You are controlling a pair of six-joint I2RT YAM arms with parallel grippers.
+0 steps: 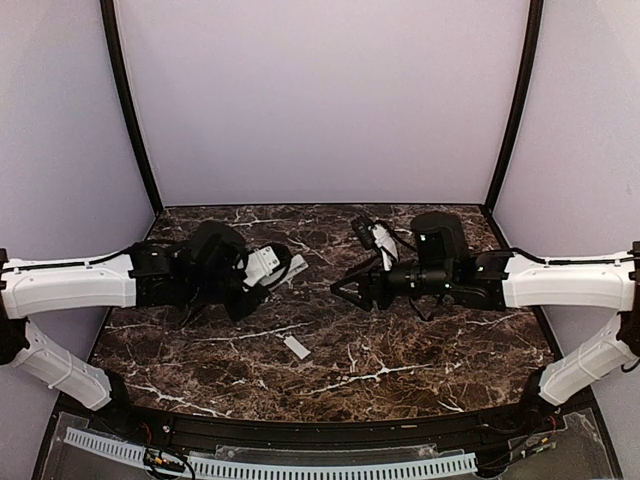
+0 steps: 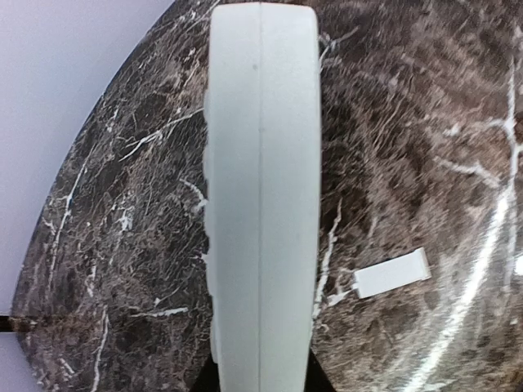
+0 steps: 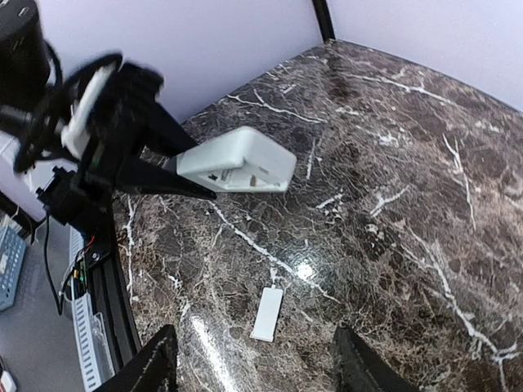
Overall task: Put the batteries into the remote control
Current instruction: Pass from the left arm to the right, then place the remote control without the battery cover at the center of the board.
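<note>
Closest to the left wrist camera is the remote control (image 2: 261,204), which we see edge-on, running lengthwise up the view. We find the left gripper (image 3: 196,170) clamped on its near end, holding it clear of the marble table (image 1: 420,360), over the far left part. We see the right gripper (image 1: 342,290) right of centre, pointing left at the remote, its fingers (image 3: 159,363) spread wide with nothing between them. On the table, nearer than both grippers and about midway between them, lies a small flat white piece (image 1: 297,347), well apart from the remote.
</note>
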